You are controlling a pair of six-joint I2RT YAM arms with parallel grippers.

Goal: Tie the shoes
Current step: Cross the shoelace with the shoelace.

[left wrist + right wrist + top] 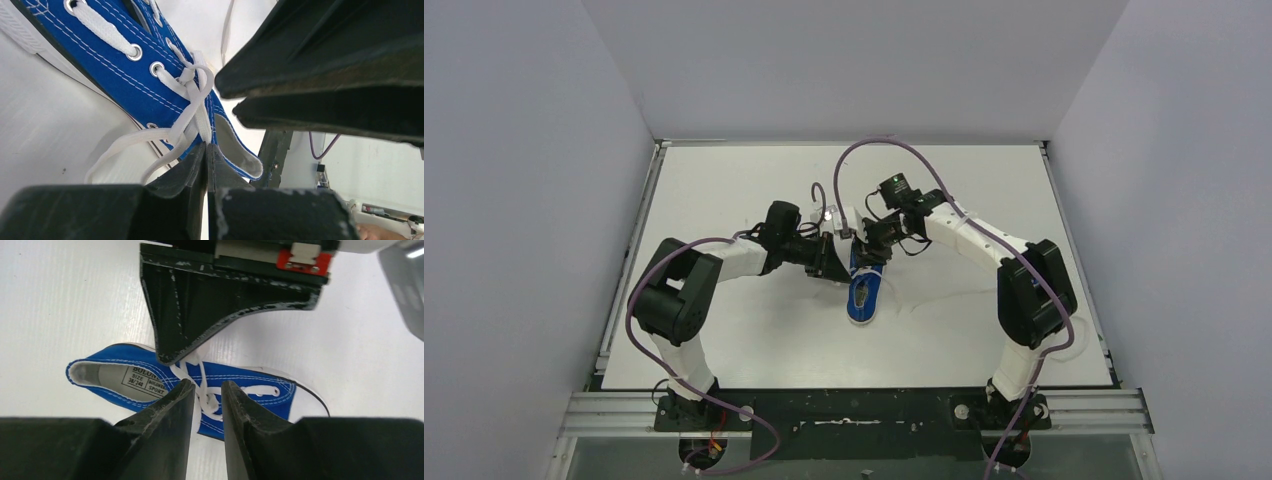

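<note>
One blue canvas shoe with a white sole lies on the white table, heel toward the near edge. My left gripper comes in from the left at the shoe's laces. In the left wrist view this gripper is shut on a strand of the white lace just below the crossing. My right gripper hovers over the shoe's upper part. In its own wrist view the right gripper stands open by a narrow gap, with the lace crossing showing between the tips. The shoe lies under both.
A loose lace loop trails onto the table beside the sole. Purple cables arc over both arms. Grey walls enclose the table on three sides, and a metal rail runs along the near edge.
</note>
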